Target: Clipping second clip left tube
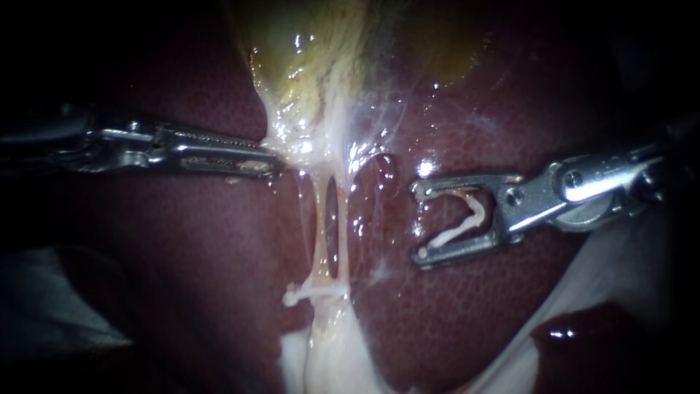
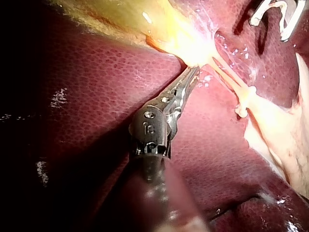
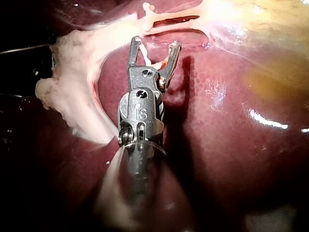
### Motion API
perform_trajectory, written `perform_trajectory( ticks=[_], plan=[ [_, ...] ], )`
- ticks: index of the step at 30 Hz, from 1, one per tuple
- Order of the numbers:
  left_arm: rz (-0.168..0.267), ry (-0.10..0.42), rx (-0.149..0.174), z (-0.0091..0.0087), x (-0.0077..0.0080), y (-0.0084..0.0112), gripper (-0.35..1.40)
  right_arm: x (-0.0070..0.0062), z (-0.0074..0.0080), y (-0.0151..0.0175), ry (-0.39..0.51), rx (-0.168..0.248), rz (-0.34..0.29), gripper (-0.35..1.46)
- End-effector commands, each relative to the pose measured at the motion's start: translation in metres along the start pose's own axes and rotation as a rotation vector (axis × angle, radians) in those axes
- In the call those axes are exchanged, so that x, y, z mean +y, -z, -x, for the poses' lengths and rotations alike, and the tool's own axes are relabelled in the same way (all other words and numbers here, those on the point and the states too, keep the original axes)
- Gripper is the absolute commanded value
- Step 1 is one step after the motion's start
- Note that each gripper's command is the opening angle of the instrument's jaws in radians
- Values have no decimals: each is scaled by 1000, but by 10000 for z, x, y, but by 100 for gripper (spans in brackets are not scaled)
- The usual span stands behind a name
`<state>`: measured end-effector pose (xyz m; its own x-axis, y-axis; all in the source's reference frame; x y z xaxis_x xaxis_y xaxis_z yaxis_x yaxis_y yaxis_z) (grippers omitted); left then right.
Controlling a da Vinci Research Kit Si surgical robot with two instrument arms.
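My left instrument comes in over the liver, its jaws shut on pale tissue at the narrow end of the yellowish gallbladder. Below that grip two thin tubes run downward with a slit between them: the left tube and the right tube. A white clip sits across the lower part. My right instrument stands to the right of the tubes, apart from them. Its jaws are spread wide and hold a white V-shaped clip between them.
Whitish fatty tissue spreads below the clipped tubes. Pale material lies under my right instrument's shaft at the lower right. Dark red liver surrounds the tubes on both sides.
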<state>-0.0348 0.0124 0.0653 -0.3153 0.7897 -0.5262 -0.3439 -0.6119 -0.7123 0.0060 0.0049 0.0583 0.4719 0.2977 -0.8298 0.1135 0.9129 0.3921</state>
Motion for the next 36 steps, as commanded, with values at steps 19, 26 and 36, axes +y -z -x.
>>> perform_trajectory(
  ticks=[19, 26, 36],
  plan=[
    [-2, 10, 31, -40, 23, 77, -35, -9, -10, -17, 4, 8, -35, 50],
    [-4, 11, 32, -41, 25, 77, -35, -17, -15, -61, -73, 26, -64, 50],
    [-5, 12, 32, -41, 27, 75, -35, -17, -9, -120, -156, 38, -89, 50]
  ],
)
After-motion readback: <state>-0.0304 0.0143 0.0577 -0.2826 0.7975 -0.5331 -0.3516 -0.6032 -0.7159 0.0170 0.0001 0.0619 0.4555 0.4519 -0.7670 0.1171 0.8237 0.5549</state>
